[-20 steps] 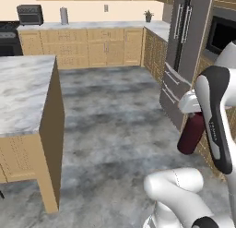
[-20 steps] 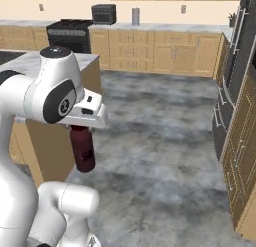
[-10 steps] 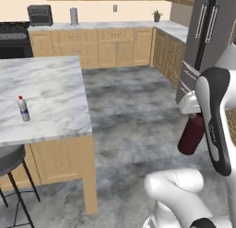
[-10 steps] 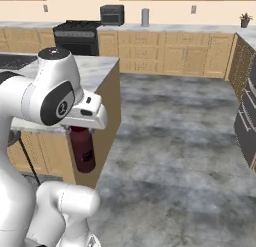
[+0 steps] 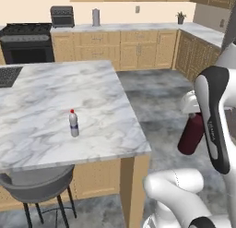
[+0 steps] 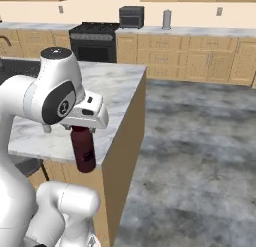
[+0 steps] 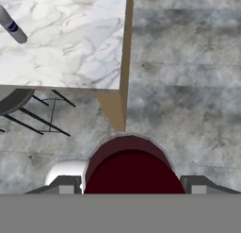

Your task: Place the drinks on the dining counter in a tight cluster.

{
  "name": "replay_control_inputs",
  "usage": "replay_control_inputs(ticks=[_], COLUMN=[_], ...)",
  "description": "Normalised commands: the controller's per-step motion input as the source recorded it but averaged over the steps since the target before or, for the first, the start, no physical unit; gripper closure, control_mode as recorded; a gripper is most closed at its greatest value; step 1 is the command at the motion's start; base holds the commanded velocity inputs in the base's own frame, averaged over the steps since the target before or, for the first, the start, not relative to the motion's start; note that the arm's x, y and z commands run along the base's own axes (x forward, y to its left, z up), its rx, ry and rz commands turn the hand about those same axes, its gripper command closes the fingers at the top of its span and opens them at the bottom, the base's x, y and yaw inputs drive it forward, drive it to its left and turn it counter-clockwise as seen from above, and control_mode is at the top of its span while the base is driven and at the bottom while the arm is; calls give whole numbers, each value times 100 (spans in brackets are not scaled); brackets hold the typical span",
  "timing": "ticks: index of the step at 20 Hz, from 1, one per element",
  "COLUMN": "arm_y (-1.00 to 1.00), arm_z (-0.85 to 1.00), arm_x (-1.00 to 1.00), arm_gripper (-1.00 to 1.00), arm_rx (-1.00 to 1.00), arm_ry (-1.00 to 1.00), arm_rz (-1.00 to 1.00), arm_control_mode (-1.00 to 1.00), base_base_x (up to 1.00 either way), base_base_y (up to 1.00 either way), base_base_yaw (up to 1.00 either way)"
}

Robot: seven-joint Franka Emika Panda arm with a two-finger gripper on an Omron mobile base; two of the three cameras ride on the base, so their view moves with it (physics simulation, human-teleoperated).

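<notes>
The gripper [image 6: 84,126] is clamped on the maroon bottle [image 6: 83,149]; carry it upright over the tabletop [image 5: 60,102], probably setting it just beside the small bottle [image 5: 73,123].

Your arm is folded high above its base, wrist bent so the gripper [image 6: 84,128] points straight down (fingers hidden from both base views), jaws clamped on the maroon bottle [image 5: 191,135] hanging below.

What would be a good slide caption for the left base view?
Robot hand carries a maroon bottle beside the marble counter, where a small red-capped bottle stands.
</notes>
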Motion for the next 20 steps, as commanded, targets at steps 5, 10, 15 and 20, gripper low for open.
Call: replay_control_inputs(ticks=[5, 10, 15, 20], arm_y=[0, 0, 0, 0], arm_z=[0, 0, 0, 0], arm_x=[0, 0, 0, 0], arm_gripper=[100, 100, 100, 100], arm_rx=[0, 0, 0, 0], arm_ry=[0, 0, 0, 0], arm_rz=[0, 0, 0, 0], arm_control_mode=[100, 100, 100, 100], base_base_x=[39, 77, 24, 0], base_base_y=[94, 17, 1, 1], base_base_yaw=[12, 7, 1, 0])
